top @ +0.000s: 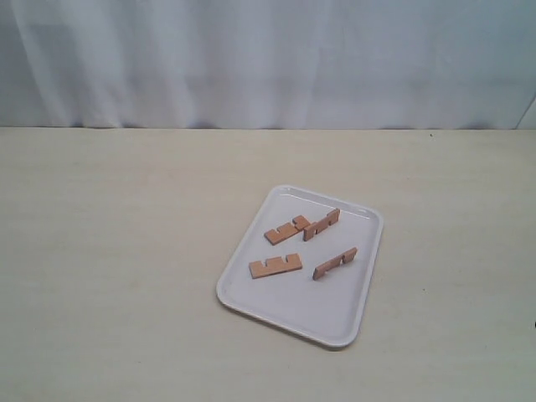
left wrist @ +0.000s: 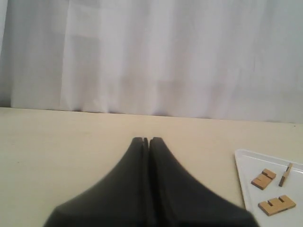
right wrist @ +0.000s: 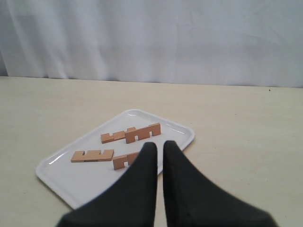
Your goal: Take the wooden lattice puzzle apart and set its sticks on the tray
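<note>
No assembled wooden lattice puzzle shows; only separate sticks do. Several light-brown notched sticks lie apart on the white tray: one flat, one on edge, another flat, another on edge. Neither gripper appears in the exterior view. My left gripper is shut and empty, hovering over bare table with the tray off to its side. My right gripper is shut with only a thin slit, holding nothing, just short of the tray and partly hiding one stick.
The tray sits right of centre on a pale beige table. A white curtain closes off the far side behind the table's back edge.
</note>
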Controlling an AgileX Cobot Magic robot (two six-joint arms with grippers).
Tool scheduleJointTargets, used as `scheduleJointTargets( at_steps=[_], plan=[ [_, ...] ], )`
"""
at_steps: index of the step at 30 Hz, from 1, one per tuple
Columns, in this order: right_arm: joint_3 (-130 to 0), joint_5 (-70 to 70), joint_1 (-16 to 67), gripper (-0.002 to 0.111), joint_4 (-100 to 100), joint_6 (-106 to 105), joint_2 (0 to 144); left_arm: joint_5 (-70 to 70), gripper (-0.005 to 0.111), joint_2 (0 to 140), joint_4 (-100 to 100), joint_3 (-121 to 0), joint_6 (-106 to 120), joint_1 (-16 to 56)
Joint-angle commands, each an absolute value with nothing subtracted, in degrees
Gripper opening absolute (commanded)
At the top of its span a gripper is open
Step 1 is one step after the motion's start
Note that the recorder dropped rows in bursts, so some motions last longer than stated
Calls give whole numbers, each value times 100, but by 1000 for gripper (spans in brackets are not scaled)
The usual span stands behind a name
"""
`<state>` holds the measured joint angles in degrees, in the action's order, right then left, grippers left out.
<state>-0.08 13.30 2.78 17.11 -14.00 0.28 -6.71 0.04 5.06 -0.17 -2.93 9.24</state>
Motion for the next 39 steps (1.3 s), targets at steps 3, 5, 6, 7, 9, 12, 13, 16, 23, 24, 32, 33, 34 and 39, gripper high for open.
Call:
scheduleJointTargets(
  at_steps=[3, 5, 6, 7, 9, 12, 13, 16, 23, 24, 32, 33, 34, 39],
  plan=[
    [0, 1347, 282, 5, 1710, -1406, 0, -993, 0, 0, 546, 0, -325, 941],
    [0, 1347, 282, 5, 1710, -1406, 0, -1125, 0, 0, 561, 0, -337, 941],
    [0, 1358, 282, 5, 1710, -1406, 0, -1151, 0, 0, 550, 0, -329, 941],
    [0, 1358, 282, 5, 1710, -1406, 0, -1233, 0, 0, 504, 0, -329, 941],
    [0, 1358, 282, 5, 1710, -1406, 0, -1447, 0, 0, 516, 0, -340, 941],
    [0, 1358, 282, 5, 1710, -1406, 0, -1621, 0, 0, 515, 0, -457, 941],
    [0, 1358, 282, 5, 1710, -1406, 0, -1666, 0, 0, 515, 0, -457, 941],
    [0, 1358, 282, 5, 1710, -1406, 0, -1741, 0, 0, 503, 0, -457, 941],
    [0, 1358, 282, 5, 1710, -1406, 0, -1778, 0, 0, 352, 0, -457, 941],
    [0, 1358, 282, 5, 1710, -1406, 0, -1793, 0, 0, 352, 0, -457, 941],
    [0, 1358, 282, 5, 1710, -1406, 0, -1845, 0, 0, 352, 0, -457, 941],
    [0, 1358, 282, 5, 1710, -1406, 0, -1845, 0, 0, 352, 0, -457, 941],
    [0, 1358, 282, 5, 1710, -1406, 0, -1845, 0, 0, 352, 0, -457, 941],
    [0, 1358, 282, 5, 1710, -1406, 0, -1845, 0, 0, 352, 0, -457, 941]
  ],
)
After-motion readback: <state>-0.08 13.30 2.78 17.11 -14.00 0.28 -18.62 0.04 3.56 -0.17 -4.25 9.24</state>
